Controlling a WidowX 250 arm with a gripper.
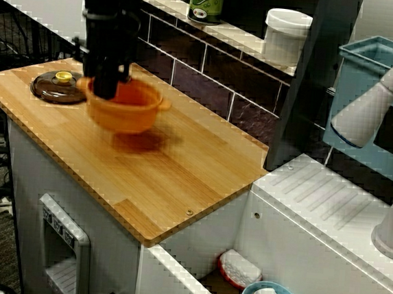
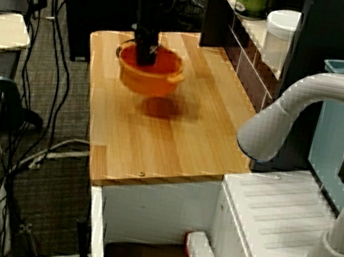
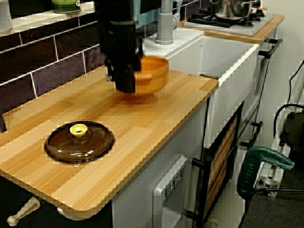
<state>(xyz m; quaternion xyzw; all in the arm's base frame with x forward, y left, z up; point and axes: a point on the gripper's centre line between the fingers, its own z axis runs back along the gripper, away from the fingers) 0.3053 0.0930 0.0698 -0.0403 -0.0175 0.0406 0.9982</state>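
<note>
Black end effector (image 1: 105,88) seemed clamped on the rim of the orange pot (image 1: 132,108), on the side facing the brown glass lid (image 1: 58,87); blur hid its fingers. The pot hung just above the worktop (image 1: 180,180), near that lid.

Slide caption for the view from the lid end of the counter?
End effector holds orange pot by its rim above wooden counter; brown lid lies apart.

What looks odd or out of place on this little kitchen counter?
The orange pot hangs clear of the counter, its shadow below it, held by its rim in the gripper. A lid lies flat on the counter, apart from it. Nothing looks spilled or broken.
</note>
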